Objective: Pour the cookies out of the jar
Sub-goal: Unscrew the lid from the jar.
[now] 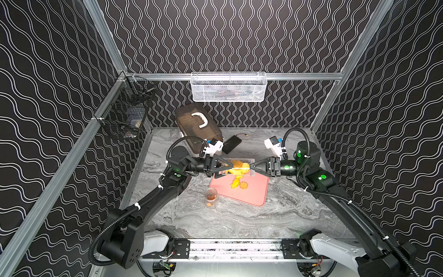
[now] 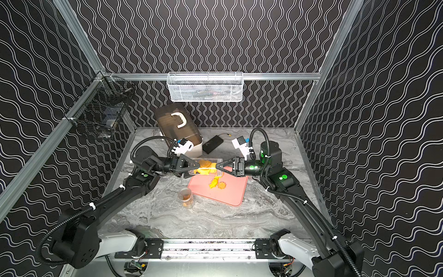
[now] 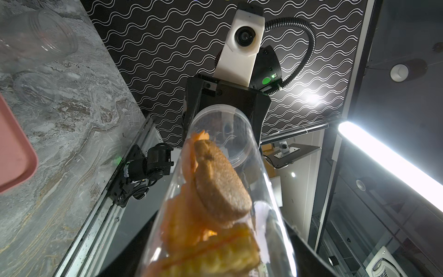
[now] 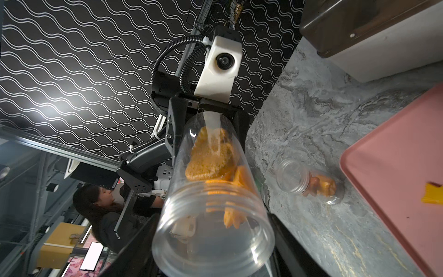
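A clear plastic jar (image 1: 239, 165) (image 2: 206, 165) hangs lying level above the back of the pink tray (image 1: 256, 194), held end to end between both arms. My left gripper (image 1: 229, 169) (image 2: 195, 169) is shut on its base end. My right gripper (image 1: 251, 166) (image 2: 217, 166) is shut on its threaded mouth end (image 4: 211, 227), one black finger (image 4: 287, 239) beside the rim. Yellow-orange cookies (image 1: 236, 165) (image 3: 220, 182) (image 4: 208, 160) lie piled in the jar's base half. A few cookies (image 1: 239, 184) (image 2: 217, 184) lie on the tray below the jar.
A small clear jar (image 1: 211, 196) (image 4: 309, 184) with biscuits stands on the marble table in front of the tray. An empty clear jar (image 3: 48, 36) and a clear lid (image 3: 36, 88) lie on the table. A brown-lidded box (image 1: 196, 127) and black device (image 1: 231, 144) sit behind.
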